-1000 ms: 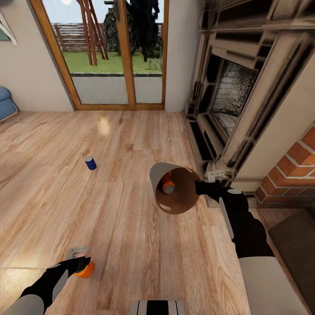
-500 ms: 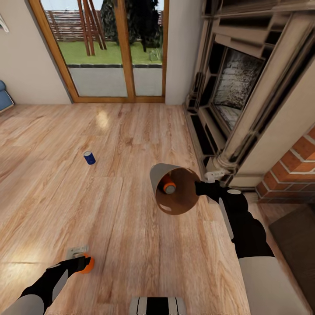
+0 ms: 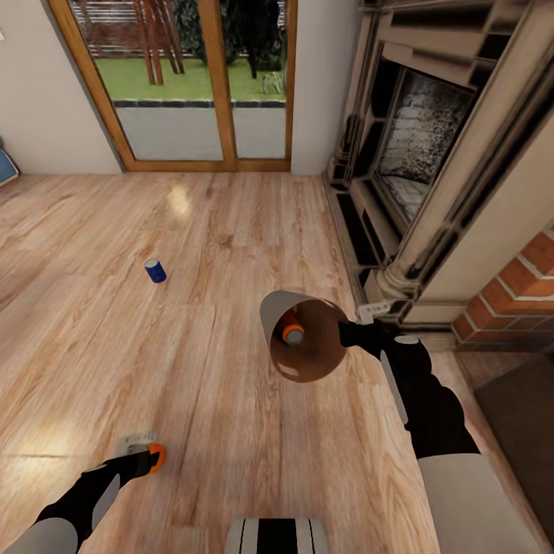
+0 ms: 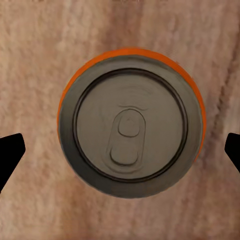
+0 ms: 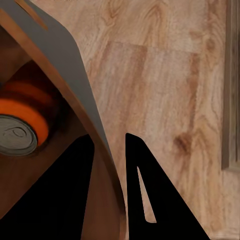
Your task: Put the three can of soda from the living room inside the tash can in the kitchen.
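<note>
An orange can of soda [image 4: 131,122] stands upright on the wood floor, its grey top facing my left wrist camera. My left gripper [image 4: 121,152] hovers open over it, one fingertip [image 4: 10,155] on each side and clear of the can. In the head view the left gripper [image 3: 145,460] hides most of that can [image 3: 158,455]. My right gripper [image 3: 348,332] is shut on the rim of the tash can [image 3: 304,342], held tilted above the floor. A second orange can [image 3: 292,332] lies inside it. The blue can [image 3: 155,270] stands on the floor farther off.
The carved fireplace [image 3: 419,169] and brick chimney [image 3: 523,292] run along the right. Wood-framed glass doors [image 3: 208,85] close the far wall. A dark mat [image 3: 523,431] lies at the right. Open plank floor surrounds the blue can.
The head camera has moved, shifting the whole scene up the picture. My left gripper now covers more of the orange can on the floor. The tash can stays held in the right gripper.
</note>
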Robot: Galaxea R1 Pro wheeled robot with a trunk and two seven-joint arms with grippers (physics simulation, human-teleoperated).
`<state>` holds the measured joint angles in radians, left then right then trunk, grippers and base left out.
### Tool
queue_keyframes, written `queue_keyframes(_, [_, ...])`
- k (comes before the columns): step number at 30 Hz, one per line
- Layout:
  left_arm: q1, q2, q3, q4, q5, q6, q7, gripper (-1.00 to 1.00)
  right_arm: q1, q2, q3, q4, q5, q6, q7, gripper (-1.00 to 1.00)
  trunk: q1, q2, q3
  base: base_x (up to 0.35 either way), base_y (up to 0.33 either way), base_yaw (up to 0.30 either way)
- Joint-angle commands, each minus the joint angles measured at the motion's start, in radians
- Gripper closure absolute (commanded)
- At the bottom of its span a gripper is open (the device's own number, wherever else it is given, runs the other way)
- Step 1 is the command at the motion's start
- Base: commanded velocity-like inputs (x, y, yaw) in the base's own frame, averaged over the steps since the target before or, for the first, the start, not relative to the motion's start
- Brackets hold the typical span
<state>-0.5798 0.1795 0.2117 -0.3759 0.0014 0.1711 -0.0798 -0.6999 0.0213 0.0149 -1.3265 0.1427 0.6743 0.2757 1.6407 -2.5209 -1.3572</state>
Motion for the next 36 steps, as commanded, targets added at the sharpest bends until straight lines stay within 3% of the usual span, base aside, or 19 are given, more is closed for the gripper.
queue_keyframes(1, [0.000,0.000,0.000,0.000,0.000,0.000,0.000,-1.00,0.001,0.000,0.000,-0.002,-0.014,0.001,0.003,1.00,0.000,0.000,0.000,0.109,0.000,0.000])
queue_keyframes(12, [0.000,0.000,0.000,-0.001,0.002,-0.001,0.000,-1.00,0.006,0.001,0.019,-0.002,-0.014,-0.001,0.002,1.00,0.000,0.000,0.000,0.082,0.000,0.000])
queue_keyframes(20, [0.000,0.000,-0.001,-0.001,0.000,-0.001,0.000,-1.00,0.008,0.001,0.024,-0.002,-0.014,-0.001,0.001,1.00,0.003,-0.002,-0.031,0.004,0.000,0.000])
queue_keyframes(27, [0.000,0.000,0.000,-0.001,0.001,-0.001,0.000,-1.00,0.008,0.002,0.024,-0.002,-0.015,-0.001,0.002,1.00,0.003,-0.002,-0.031,0.000,0.000,0.000])
queue_keyframes(28, [0.000,0.000,0.000,-0.001,0.001,-0.001,0.000,1.00,0.008,0.001,0.024,-0.002,-0.015,-0.001,0.002,1.00,0.003,-0.002,-0.031,0.000,0.000,0.000])
queue_keyframes(36, [0.000,0.000,0.000,-0.001,0.002,0.000,0.000,1.00,0.009,0.001,0.023,0.003,-0.016,-0.001,0.002,1.00,0.003,-0.002,-0.027,0.000,0.000,0.000])
